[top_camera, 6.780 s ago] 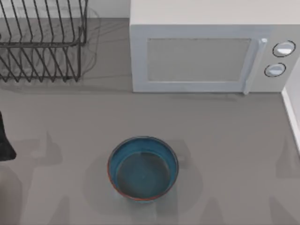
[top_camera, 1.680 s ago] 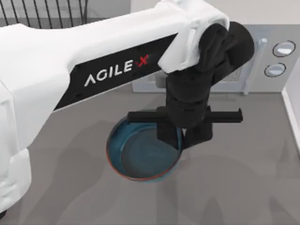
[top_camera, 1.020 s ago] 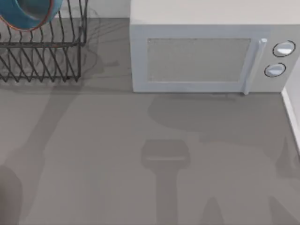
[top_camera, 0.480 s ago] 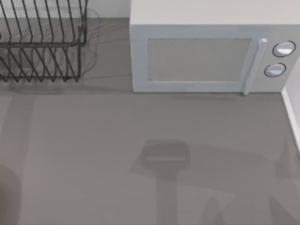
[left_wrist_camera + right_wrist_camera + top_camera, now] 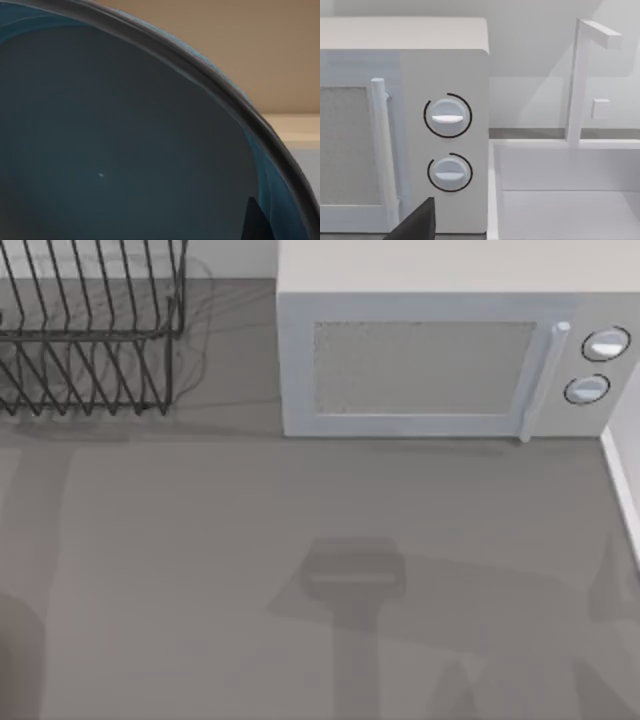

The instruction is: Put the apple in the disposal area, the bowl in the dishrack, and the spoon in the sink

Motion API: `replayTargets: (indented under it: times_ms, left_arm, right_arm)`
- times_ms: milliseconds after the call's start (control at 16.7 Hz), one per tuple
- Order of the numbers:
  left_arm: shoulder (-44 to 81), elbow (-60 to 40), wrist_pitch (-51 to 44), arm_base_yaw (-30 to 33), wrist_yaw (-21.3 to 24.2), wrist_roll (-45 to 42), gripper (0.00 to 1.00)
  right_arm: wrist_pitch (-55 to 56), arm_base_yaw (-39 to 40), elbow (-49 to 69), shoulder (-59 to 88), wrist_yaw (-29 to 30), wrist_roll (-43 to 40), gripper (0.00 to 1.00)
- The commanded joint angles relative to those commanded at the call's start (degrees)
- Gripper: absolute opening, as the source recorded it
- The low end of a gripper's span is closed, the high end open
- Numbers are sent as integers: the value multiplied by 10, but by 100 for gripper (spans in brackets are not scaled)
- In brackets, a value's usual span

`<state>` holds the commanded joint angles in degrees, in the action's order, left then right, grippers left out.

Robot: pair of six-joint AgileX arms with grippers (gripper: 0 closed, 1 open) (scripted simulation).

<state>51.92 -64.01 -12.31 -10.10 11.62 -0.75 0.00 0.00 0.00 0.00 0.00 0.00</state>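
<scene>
The dishrack stands at the table's far left, prongs bare in the top view. The bowl looms close before the left wrist camera; the left gripper clasps it. Rightward, the microwave stands beside the sink.

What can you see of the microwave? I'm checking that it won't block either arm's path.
The microwave is a pale grey-white box standing upright at the back of the grey counter, right of the dishrack and apart from it. Its door is shut, with a speckled window, a vertical bar handle and two round dials stacked at its right. In the right wrist view its side stands against the white sink. Nothing rests on it.
</scene>
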Motion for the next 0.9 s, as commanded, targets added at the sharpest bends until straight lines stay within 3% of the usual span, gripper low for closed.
replayTargets:
  times_ms: [300,900]
  left_arm:
    - [116,9,121,11,-11,0,0]
    - [444,92,546,55,-49,-3,0]
  right_arm:
    - [0,0,0,0,0,0,100]
    - [0,0,0,0,0,0,100]
